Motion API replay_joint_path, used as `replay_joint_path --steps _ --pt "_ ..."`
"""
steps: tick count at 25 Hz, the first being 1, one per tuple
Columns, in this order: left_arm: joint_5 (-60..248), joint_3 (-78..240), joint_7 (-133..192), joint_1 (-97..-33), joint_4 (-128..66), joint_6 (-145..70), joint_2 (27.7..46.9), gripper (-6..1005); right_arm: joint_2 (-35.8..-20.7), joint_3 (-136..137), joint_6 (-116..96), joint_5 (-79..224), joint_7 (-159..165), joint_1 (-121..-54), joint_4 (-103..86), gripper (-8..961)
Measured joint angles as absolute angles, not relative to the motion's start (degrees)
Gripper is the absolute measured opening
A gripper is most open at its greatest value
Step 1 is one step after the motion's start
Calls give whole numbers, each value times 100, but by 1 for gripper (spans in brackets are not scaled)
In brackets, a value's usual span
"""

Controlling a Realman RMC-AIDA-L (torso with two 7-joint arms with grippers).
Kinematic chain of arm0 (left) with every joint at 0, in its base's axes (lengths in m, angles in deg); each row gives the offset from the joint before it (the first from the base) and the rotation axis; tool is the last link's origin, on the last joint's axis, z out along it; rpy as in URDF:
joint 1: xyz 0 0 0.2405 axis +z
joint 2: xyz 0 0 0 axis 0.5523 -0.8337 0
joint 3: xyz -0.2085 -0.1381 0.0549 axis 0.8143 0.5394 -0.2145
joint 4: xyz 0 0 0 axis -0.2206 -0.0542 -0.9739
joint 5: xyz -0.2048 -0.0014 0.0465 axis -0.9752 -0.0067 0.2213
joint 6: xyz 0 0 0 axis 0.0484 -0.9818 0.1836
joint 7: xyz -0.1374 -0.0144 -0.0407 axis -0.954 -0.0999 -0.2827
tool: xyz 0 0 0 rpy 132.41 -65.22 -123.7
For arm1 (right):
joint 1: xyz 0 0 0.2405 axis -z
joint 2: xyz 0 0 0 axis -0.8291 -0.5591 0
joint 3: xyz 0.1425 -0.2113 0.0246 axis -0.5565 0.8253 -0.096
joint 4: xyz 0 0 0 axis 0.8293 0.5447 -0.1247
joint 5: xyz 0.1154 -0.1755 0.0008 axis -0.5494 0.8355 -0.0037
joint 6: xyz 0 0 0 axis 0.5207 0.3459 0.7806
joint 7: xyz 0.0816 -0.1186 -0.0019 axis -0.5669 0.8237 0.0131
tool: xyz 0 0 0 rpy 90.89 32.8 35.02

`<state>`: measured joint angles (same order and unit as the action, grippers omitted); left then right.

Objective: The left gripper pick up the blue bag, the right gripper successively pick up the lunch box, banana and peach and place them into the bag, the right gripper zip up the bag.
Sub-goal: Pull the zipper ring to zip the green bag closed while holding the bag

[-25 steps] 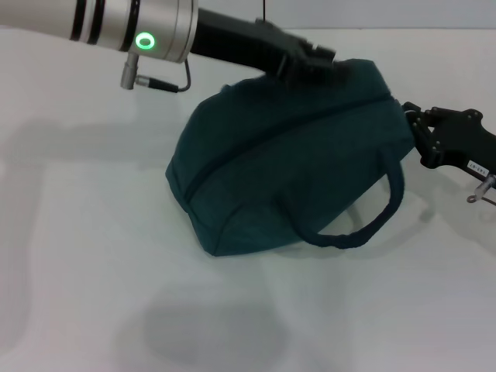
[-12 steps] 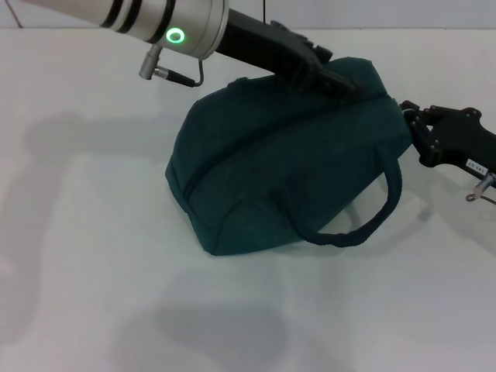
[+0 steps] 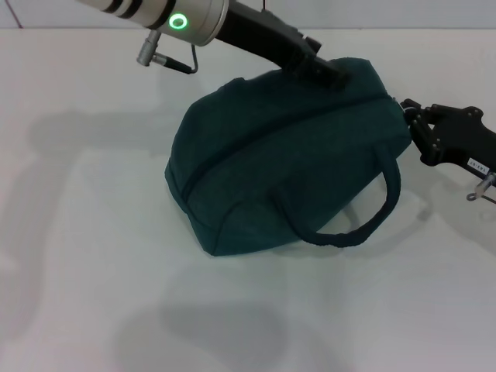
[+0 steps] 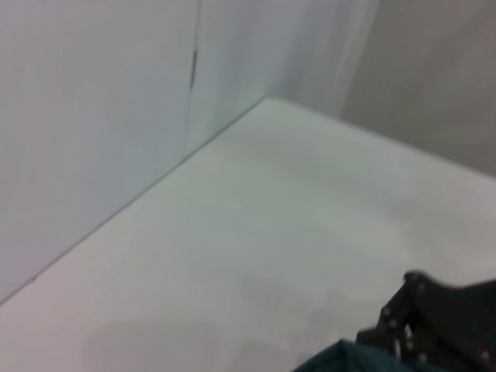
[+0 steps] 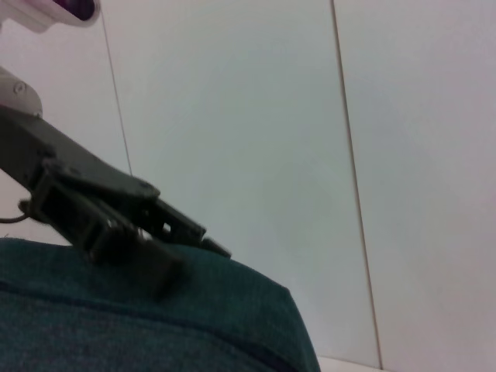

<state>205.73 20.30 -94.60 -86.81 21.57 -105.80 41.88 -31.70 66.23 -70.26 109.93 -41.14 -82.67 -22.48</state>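
Observation:
The blue bag (image 3: 287,170) lies on the white table with its zip line (image 3: 256,136) closed along the top and one handle (image 3: 372,221) looped at the front. My left gripper (image 3: 329,71) rests at the bag's far top edge, and it also shows in the right wrist view as the left gripper (image 5: 194,260) just above the bag (image 5: 116,325). My right gripper (image 3: 411,124) sits against the bag's right end, by the end of the zip line. The lunch box, banana and peach are out of view.
The white table (image 3: 93,256) spreads around the bag on the left and front. A pale wall (image 4: 93,116) stands behind the table's far edge. The right gripper (image 4: 438,322) also shows in the left wrist view, beside a corner of the bag (image 4: 341,360).
My left arm has shifted right along the bag's top and slightly down. The bag and the right gripper have stayed in place.

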Motion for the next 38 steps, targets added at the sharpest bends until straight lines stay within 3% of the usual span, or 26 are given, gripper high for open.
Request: replay_joint_path --steps 1,15,21,32,38 --pt "20666 2004 -9501 -8704 2153 -10586 4191 884 -3170 6622 -7027 10992 -4114 -8264 -2251 14" --pt "20699 1746 -9591 -8705 2277 -10809 4178 330 -3169 6584 -7099 10944 -4114 -8220 -2242 14" --pt "20554 1787 -9592 -8693 2275 -11076 4172 223 -3162 6582 -7100 10915 -4114 -8207 -2238 14" --pt "20415 2479 -9505 -8574 2283 -11973 4119 176 -3154 6631 -6875 10749 -4047 -8185 -2235 15" --pt "20296 2482 -9459 -8504 2250 -11990 4065 87 -3165 6890 -6500 10758 -4038 -8271 -2230 15"
